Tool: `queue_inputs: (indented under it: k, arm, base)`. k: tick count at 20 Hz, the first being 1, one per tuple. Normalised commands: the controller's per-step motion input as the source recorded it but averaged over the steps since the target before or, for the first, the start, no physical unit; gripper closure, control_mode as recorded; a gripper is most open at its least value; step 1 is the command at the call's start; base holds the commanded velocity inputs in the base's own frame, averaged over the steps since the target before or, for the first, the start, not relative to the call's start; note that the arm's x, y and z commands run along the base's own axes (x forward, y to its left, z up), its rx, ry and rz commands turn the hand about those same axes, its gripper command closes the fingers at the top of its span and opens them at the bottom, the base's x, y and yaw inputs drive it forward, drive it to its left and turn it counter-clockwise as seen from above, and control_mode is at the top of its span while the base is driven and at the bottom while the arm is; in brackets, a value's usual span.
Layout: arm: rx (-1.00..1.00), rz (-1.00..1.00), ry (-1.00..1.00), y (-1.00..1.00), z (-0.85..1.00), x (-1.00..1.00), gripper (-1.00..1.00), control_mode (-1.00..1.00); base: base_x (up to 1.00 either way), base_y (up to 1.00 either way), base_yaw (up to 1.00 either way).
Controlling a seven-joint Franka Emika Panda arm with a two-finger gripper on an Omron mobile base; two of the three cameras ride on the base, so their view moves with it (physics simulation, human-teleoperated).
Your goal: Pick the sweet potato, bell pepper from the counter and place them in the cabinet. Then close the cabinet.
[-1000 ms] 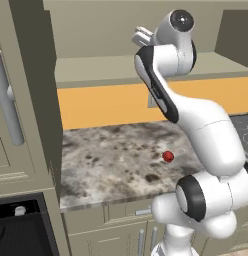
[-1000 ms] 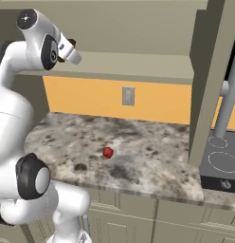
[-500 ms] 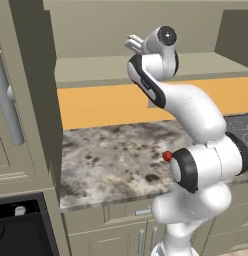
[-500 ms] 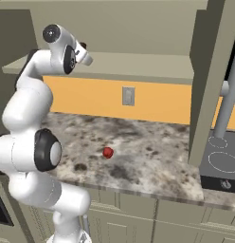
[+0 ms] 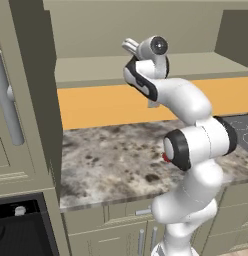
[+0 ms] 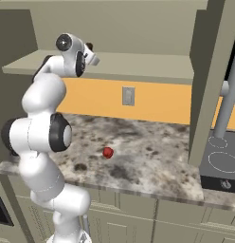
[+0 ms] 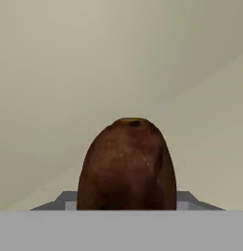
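Observation:
The brown oblong sweet potato [image 7: 126,166] sits between my fingers in the hand view, with pale cabinet walls behind it. My gripper [image 5: 128,45] is shut on it and raised to the open cabinet's lower shelf [image 5: 91,68], at the shelf's front edge [image 6: 138,62]. In the right base view the gripper [image 6: 94,58] points into the cabinet. The small red bell pepper [image 6: 108,152] lies on the mottled counter [image 6: 157,166], well below the hand. In the left base view the bell pepper [image 5: 165,158] is a red sliver behind my elbow joint.
An open cabinet door with a silver bar handle [image 5: 9,107] stands at the left, and another door handle [image 6: 227,107] at the right. A black cooktop [image 6: 222,166] borders the counter's right end. A wall outlet [image 6: 128,96] sits on the orange backsplash. A dark oven [image 5: 18,227] is at the lower left.
The arm has stretched forward, its elbow rising, carrying the hand farther toward the cabinet. The bell pepper has stayed in place on the counter.

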Motion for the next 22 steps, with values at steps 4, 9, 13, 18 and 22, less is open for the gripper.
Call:
queue_inputs:
  k: [4,9,13,18,22]
  arm:
    - [-0.07,0.0,-0.11,0.08,-0.06,-0.01,-1.0,-1.0]
    - [-0.11,0.0,-0.13,0.0,-0.45,-0.54,-1.0,-1.0]
    - [-0.08,0.0,-0.01,0.0,-0.4,-0.2,-1.0,-1.0]
    - [0.04,0.08,0.0,-0.09,0.29,-0.86,-1.0,-1.0]
    - [0.08,0.12,0.01,-0.1,0.4,-1.0,-1.0,-1.0]
  base:
    - [0.0,0.0,0.0]
    - [0.0,0.0,0.0]
    - [0.0,0.0,0.0]
    - [0.0,0.0,0.0]
    - [0.0,0.0,0.0]
